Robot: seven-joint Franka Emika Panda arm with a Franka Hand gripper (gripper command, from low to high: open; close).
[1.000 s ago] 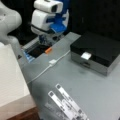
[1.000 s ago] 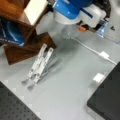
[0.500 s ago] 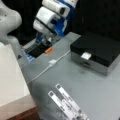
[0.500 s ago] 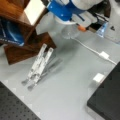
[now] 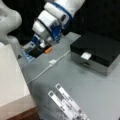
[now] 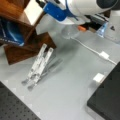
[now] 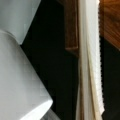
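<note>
The white and blue arm reaches in from a front view's top. My gripper (image 5: 39, 45) points down and to the left, high above the table. In a front view the gripper (image 6: 40, 3) lies beside a white book (image 6: 32, 11) on the wooden rack (image 6: 23, 48). A small orange object (image 6: 81, 28) sits under the arm. The wrist view shows none of the fingers, only a book's page edges (image 7: 91, 62), dark wood (image 7: 71, 25) and a white arm part (image 7: 17, 82).
A white cable with a connector (image 5: 52, 61) (image 6: 103, 55) runs across the grey table. A black box (image 5: 97, 51) (image 6: 107, 100) carries a white label (image 5: 85, 55). A clear folding stand (image 5: 67, 105) (image 6: 38, 65), a blue book (image 6: 10, 32) and a white block (image 5: 10, 82) are nearby.
The arm's hand has tipped from upright to slanted and swung towards the wooden rack. The table objects have not moved.
</note>
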